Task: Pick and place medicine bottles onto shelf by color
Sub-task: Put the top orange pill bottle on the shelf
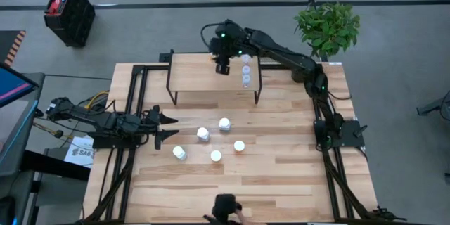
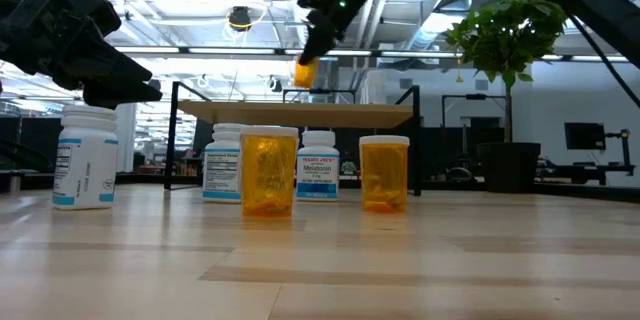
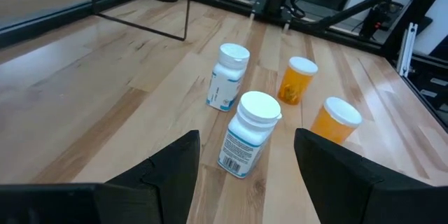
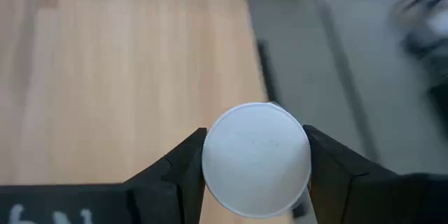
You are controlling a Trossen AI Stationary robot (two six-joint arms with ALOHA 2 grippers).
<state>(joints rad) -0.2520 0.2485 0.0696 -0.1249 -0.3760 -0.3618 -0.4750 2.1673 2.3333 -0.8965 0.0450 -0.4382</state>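
The right gripper (image 1: 223,66) hangs above the shelf (image 1: 193,77), near its back edge, and its two fingers press from both sides on an orange bottle (image 2: 305,71) with a round white cap (image 4: 256,159). In the low view this bottle is in the air, clearly above the light wood top, not touching it. Three clear bluish bottles (image 1: 246,70) already stand on the right end of the shelf, one just behind another, close to the right edge. The left half of the shelf top is bare wood.

On the table (image 1: 281,183) in front of the shelf stand five more bottles, all upright with white caps. Two are white with blue labels, one (image 3: 227,77) farther and one (image 3: 248,134) nearer to the left gripper (image 3: 245,157). Two others are orange, (image 3: 296,80) and (image 3: 336,120), standing well apart from each other. One more white bottle (image 2: 86,156) stands alone at the left of the low view.

The left gripper waits low over the left side of the table, its fingers spread wide and holding nothing. A wide free strip of table lies between the bottles and the front edge.
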